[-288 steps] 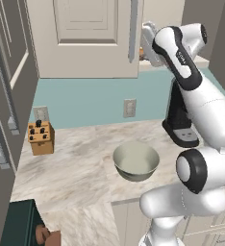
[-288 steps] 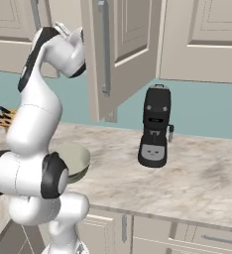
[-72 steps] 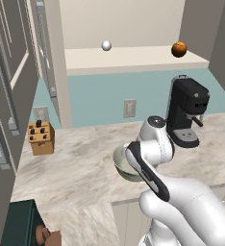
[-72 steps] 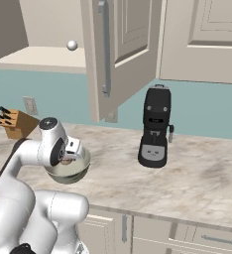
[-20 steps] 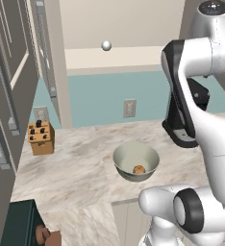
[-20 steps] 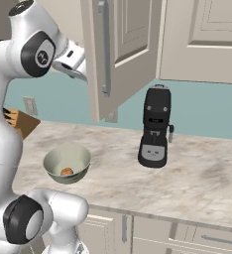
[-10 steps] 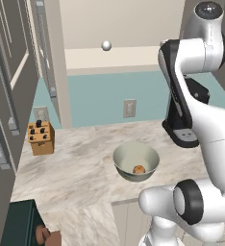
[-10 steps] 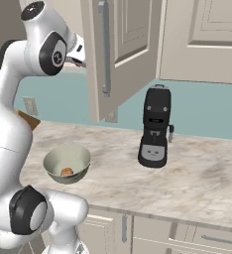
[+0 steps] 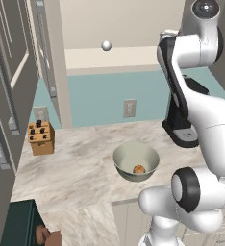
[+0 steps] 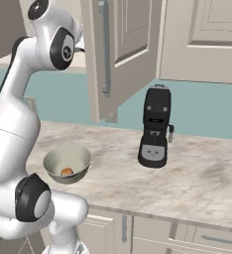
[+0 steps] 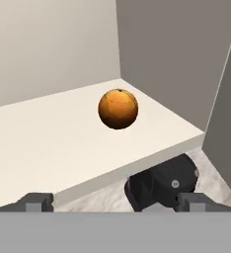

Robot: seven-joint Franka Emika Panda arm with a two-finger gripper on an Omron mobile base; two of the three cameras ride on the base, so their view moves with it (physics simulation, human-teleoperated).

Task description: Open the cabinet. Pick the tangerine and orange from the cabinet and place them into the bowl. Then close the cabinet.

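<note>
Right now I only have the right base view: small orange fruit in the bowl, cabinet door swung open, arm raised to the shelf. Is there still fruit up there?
Observer: Yes. In the hand view an orange sits on the cream cabinet shelf, toward its right end near the side wall.
Operator: Is the end effector on it?
Observer: No. The end effector is open, its fingertips short of the shelf edge, apart from the orange.
Operator: Anything else on that shelf?
Observer: The left base view shows a small pale grey ball further left on the shelf.
Operator: And the bowl?
Observer: The bowl holds one small orange fruit, seen from that side too.
</note>
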